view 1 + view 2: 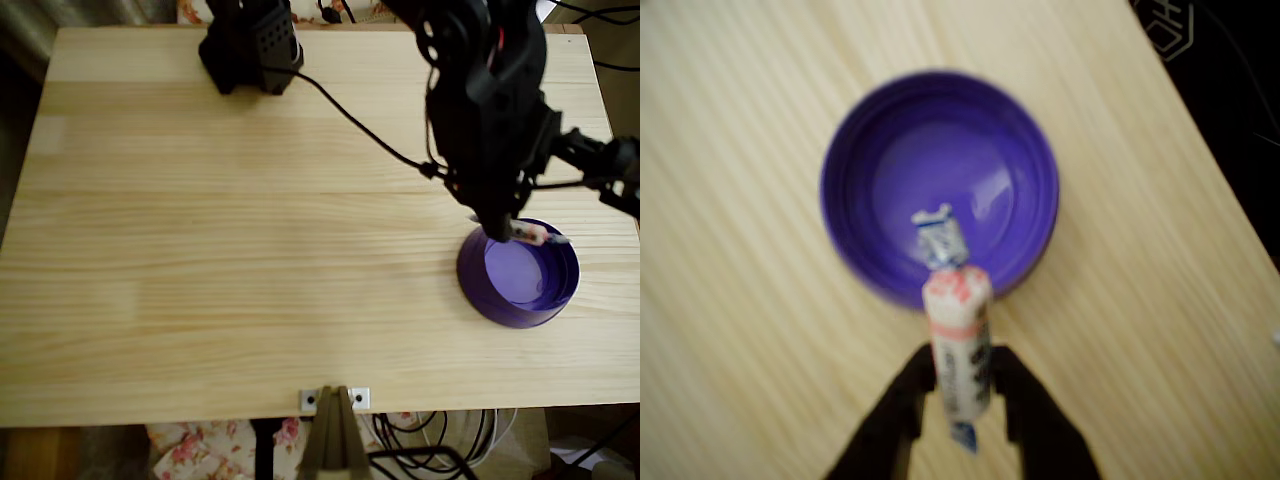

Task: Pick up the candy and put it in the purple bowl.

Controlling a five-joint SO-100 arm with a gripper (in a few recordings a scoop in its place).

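**Candy held over the purple bowl's rim**

Fingers (962,395) of the black gripper are clenched on the candy (958,350), one dark finger (902,400) on each side of its lower half in the wrist view. The candy stands lengthwise between them: a white body with an orange-pink band and pink marks near its far end, a twisted bluish-silver wrapper end reaching out over the bowl's inside, and the other twisted end poking out below the grip. The picture is soft, so the print on the wrapper cannot be read.

In the overhead view the gripper (515,232) hangs under the bulky black arm (487,110), and the candy (533,235) juts out sideways to the right of it, across the far rim of the purple bowl (500,298). Whether the candy touches the rim cannot be told from either view.

The purple bowl (855,215) is round and shallow, glossy dark purple on its wall with a lighter violet flat inside, and nothing lies in it. It sits on the light wooden surface (220,260) near the right edge, about midway between the far and near edges, well apart from the left edge.

A black motor base (252,45) stands at the far edge, left of the arm, and a black cable (365,130) runs from it across the surface toward the arm. A small metal bracket (335,399) is fixed at the middle of the near edge.
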